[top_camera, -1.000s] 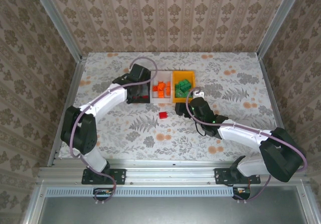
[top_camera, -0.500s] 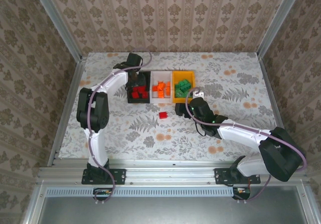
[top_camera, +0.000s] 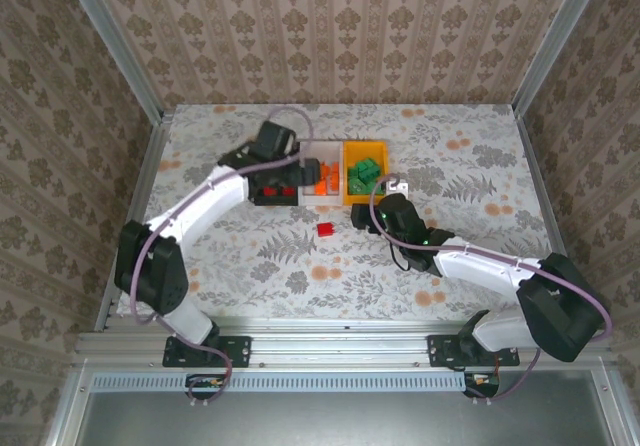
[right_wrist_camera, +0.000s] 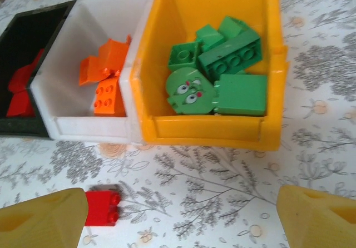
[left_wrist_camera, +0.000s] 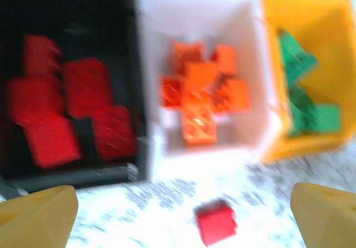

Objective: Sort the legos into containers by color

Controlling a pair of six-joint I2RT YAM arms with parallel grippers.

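Bins: three open bins stand side by side, touching, toward the far middle of the floral-patterned table [top_camera: 470, 166]. From left to right they are the black bin [left_wrist_camera: 72, 175], the white bin [left_wrist_camera: 211, 159] and the yellow-orange bin [right_wrist_camera: 206, 131].
Black bin contents: red bricks [left_wrist_camera: 83, 87], several lying close together on its floor.
White bin contents: orange bricks [left_wrist_camera: 203, 92], heaped loosely near the middle.
Yellow-orange bin contents: green bricks [right_wrist_camera: 222, 64], among them a long studded one and a rounded piece with a cartoon face [right_wrist_camera: 189, 92] lying against the near wall.
Loose brick: one red brick [top_camera: 325, 229] lies on the table, outside the bins, on the near side of the row and roughly in front of the white bin.
Left gripper [left_wrist_camera: 182, 206]: it hangs over the black and white bins in the overhead view. Its yellow fingers [left_wrist_camera: 36, 217] are spread wide at the two lower corners of its wrist view and grasp nothing. The wrist picture is blurred.
Right gripper [right_wrist_camera: 181, 214]: low over the table, near the front of the yellow-orange bin, facing the row. Its jaws are released and stand far apart.
Brick and right gripper: in the right wrist view the loose red brick sits just beside the tip of the picture-left finger [right_wrist_camera: 41, 217]. The two do not touch.
Arms: the left arm reaches up from its base toward the row's left end. The right arm stretches low across the table from the right.
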